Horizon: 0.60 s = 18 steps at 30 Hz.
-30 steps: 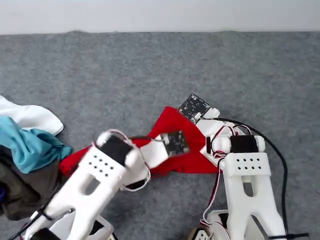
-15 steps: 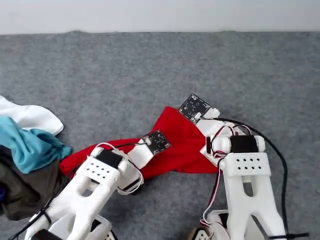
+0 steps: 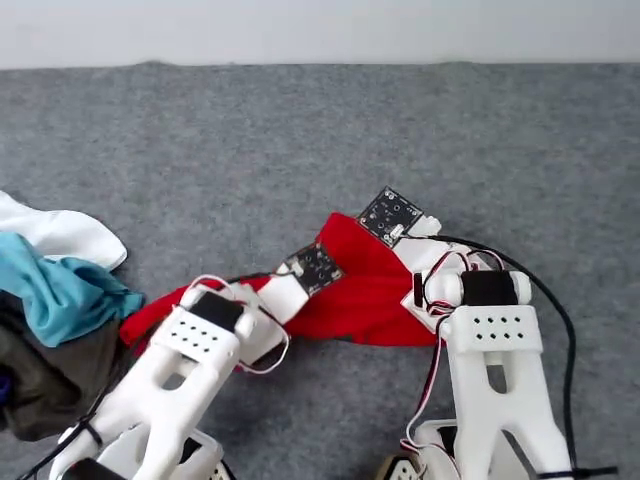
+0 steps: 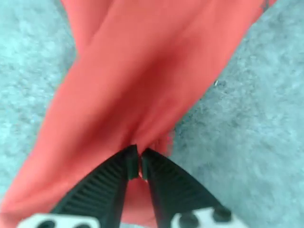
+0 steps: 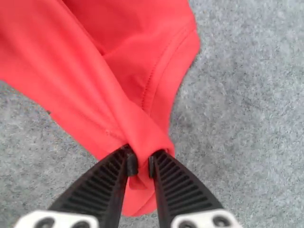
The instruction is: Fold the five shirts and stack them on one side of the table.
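Observation:
A red shirt [image 3: 365,290] lies bunched across the middle of the grey table, held by both arms. My left gripper [image 4: 138,163] is shut on a pinch of the red shirt [image 4: 142,80]; in the high view its wrist sits over the shirt's left half [image 3: 312,270]. My right gripper [image 5: 139,166] is shut on a fold of the red shirt [image 5: 109,61] near a hemmed edge, its wrist [image 3: 392,217] over the shirt's far right corner. Both sets of fingers are hidden under the wrists in the high view.
At the table's left edge lies a heap of other shirts: white [image 3: 60,232], teal [image 3: 55,290] and dark olive [image 3: 45,375]. The grey table [image 3: 300,140] ends at a white wall behind. The two white arm bases stand at the near edge.
My left arm has drawn back to the left and slightly farther from the near edge, come down and just closed on the red shirt. The right arm has held still.

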Available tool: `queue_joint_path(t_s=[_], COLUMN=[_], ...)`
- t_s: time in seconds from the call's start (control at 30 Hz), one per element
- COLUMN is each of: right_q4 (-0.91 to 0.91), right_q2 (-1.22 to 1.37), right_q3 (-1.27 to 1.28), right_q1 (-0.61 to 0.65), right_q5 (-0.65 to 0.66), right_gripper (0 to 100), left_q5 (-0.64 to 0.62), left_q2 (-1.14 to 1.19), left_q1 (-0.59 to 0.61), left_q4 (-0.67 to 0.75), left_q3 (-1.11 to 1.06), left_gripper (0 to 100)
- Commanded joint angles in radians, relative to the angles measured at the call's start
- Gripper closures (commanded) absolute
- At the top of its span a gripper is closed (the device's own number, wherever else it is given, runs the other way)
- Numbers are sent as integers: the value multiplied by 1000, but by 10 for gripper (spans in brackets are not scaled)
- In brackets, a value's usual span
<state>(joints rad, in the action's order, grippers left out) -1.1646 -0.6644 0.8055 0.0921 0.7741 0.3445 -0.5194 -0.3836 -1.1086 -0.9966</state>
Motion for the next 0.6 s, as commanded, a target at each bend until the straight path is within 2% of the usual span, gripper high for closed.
queue_joint_path(t_s=[0.0, 0.13, 0.27, 0.37, 0.57], right_q4=[4, 4, 5, 13, 15], right_q2=[-33, -35, -35, -35, -35], right_q3=[-8, -12, -12, -12, -14], right_q1=[-12, -12, -12, -12, -10], right_q5=[-9, -9, -9, -9, -9], right_gripper=[989, 989, 989, 989, 989], left_q5=[38, 91, 107, 104, 103], left_q2=[-8, -8, 0, 2, 3], left_q1=[0, 6, 8, 17, 146], left_q4=[-157, -319, -331, -201, 175], left_q3=[154, 305, 392, 372, 223], left_gripper=[987, 987, 986, 986, 985])
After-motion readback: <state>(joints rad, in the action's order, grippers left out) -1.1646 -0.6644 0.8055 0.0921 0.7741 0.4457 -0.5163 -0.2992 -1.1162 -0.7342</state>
